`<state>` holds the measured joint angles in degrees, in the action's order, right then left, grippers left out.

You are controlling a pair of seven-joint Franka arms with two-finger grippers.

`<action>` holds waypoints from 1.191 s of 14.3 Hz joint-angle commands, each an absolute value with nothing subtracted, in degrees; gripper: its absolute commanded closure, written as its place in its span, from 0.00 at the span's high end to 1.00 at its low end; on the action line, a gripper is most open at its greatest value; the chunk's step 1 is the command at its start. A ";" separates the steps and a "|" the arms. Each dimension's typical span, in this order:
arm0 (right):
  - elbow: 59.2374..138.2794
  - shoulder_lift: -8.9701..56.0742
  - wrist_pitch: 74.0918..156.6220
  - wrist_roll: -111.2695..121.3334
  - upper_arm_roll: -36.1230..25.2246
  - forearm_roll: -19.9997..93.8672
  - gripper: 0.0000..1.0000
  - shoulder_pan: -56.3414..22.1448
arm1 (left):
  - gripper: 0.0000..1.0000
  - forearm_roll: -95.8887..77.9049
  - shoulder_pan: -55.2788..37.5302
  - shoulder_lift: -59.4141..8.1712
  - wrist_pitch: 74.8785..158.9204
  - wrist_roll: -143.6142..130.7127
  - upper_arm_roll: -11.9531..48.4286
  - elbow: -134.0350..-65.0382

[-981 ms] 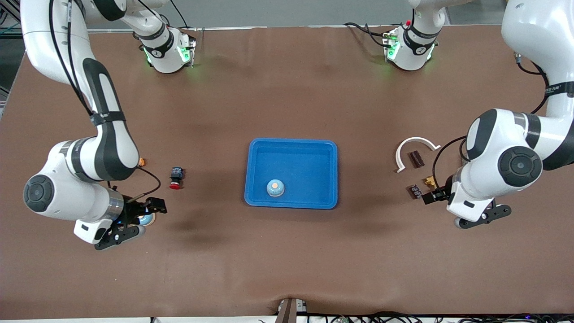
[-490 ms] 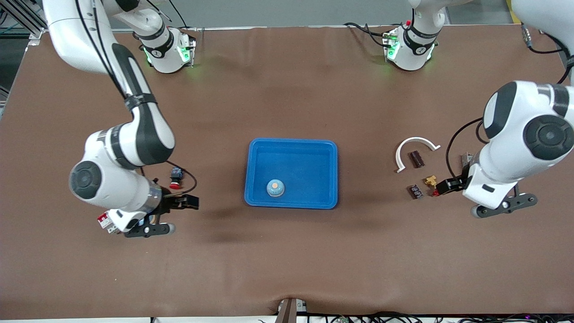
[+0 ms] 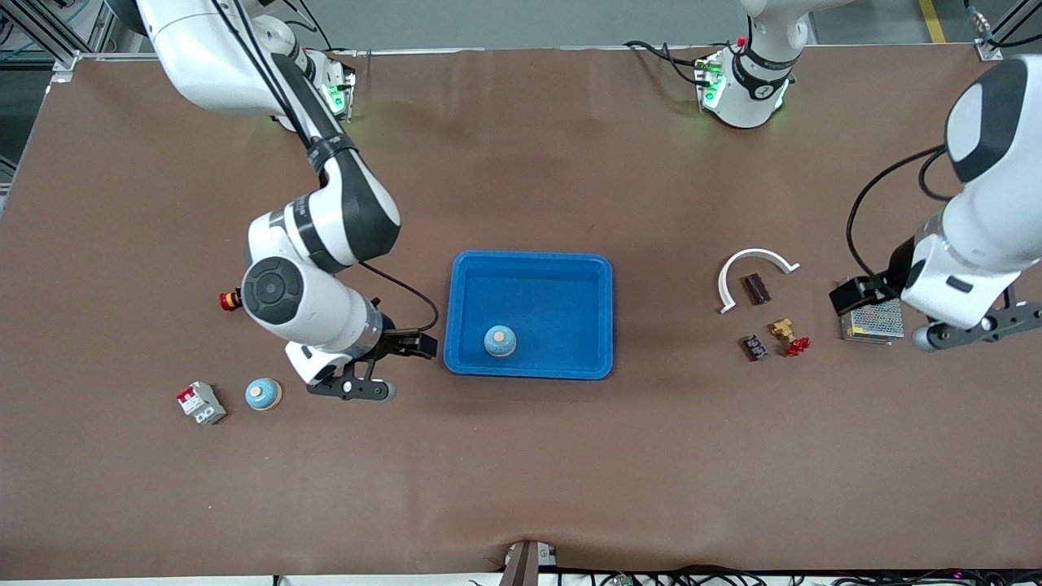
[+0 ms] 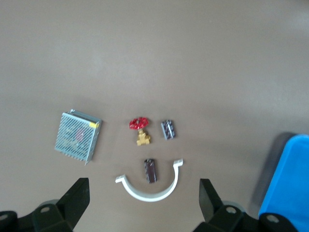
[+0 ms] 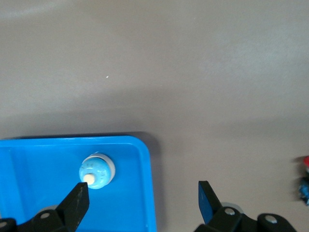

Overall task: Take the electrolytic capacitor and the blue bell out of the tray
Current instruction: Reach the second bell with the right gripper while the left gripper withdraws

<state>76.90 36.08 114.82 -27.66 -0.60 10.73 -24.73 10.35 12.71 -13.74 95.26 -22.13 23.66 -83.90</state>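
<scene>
Brown tabletop (image 3: pixel 521 472) carries a blue tray (image 3: pixel 529 370) at centre. You have one bell (image 3: pixel 500 340) in the tray's corner nearest the right arm's end; a second bell (image 3: pixel 263 394) sits on the cloth beside a breaker (image 3: pixel 201 403). Right tool (image 3: pixel 383 366) hangs beside the tray, jaws wide, empty. Left tool (image 3: pixel 969 325) hovers by the mesh box (image 3: pixel 875 323), jaws wide, empty. You cannot pick out a capacitor: the small dark parts (image 4: pixel 167 129) are unclear.

Both arms aloft, left gripper (image 4: pixel 142 200) and right gripper (image 5: pixel 142 203) jaws wide, empty.
</scene>
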 commanded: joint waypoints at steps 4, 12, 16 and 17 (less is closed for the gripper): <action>76.82 36.73 119.61 -38.04 -1.41 9.94 1.00 -30.49 | 1.00 6.24 13.54 -7.74 90.36 -18.12 23.73 -84.55; 76.99 40.78 126.55 -46.75 -1.41 6.50 1.00 -36.03 | 1.00 3.79 4.48 -0.80 86.40 -8.01 11.87 -87.00; 77.17 43.59 128.94 -51.75 -1.49 0.37 1.00 -38.32 | 1.00 1.85 4.13 2.80 86.48 -6.68 9.76 -90.79; 77.17 44.20 128.94 -52.46 -1.49 -1.39 1.00 -38.58 | 1.00 1.85 4.04 3.25 86.48 -6.77 9.58 -90.79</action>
